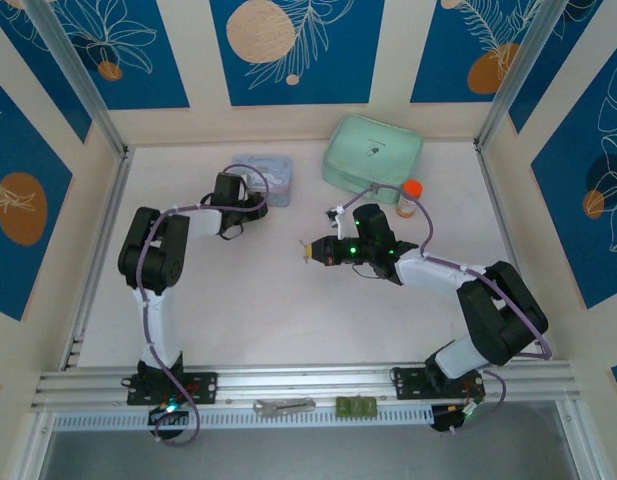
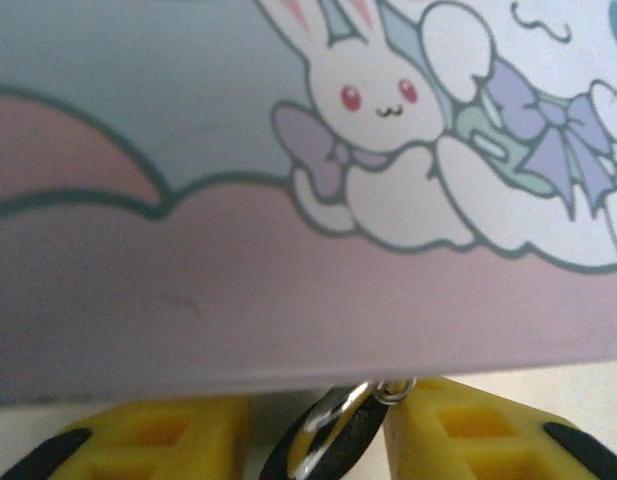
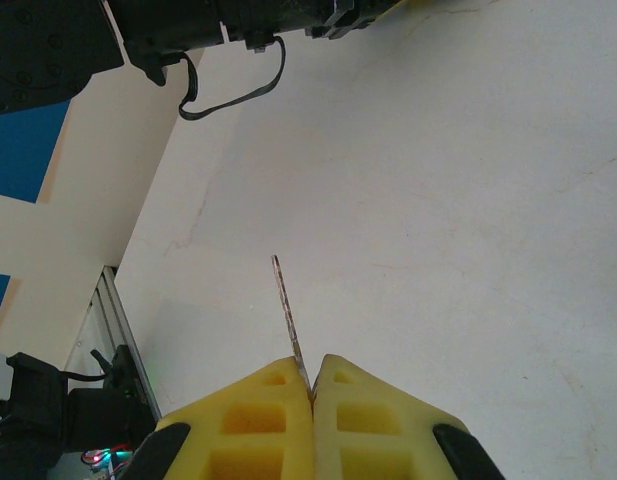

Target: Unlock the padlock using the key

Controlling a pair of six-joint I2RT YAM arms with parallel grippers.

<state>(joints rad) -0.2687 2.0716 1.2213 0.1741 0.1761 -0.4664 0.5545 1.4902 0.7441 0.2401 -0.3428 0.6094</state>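
Up at the far left of the table (image 1: 258, 310), seen from overhead, the left arm reaches right up to the pale blue tin (image 1: 263, 178). From its wrist camera the tin's side, with a white bunny and a lilac bow painted on it, looms close. Down at the bottom edge sits the left gripper (image 2: 323, 450), its yellow fingers (image 2: 158, 440) standing partly apart. And there's the padlock (image 2: 333, 440), low in the frame between those fingers. It has a dark body, and its shiny shackle loop tilts up to the right towards the tin's lower edge. The right-hand pad looks to be against it and the left-hand one sits just beside it, but I can't tell whether it is truly gripped. Now to the middle of the overhead view: the right gripper (image 1: 310, 250) points left over bare table, well apart from the tin. Its wrist camera shows the two yellow pads pressed tight together on the key (image 3: 285, 310). The thin silvery blade stands up out of the seam, leaning slightly left. In the overhead view, at upper centre-right, lie a mint green pouch (image 1: 373, 150) and a small orange-capped bottle (image 1: 410, 195). A silver wrench-like tool (image 1: 284, 406) rests on the near rail at the bottom.
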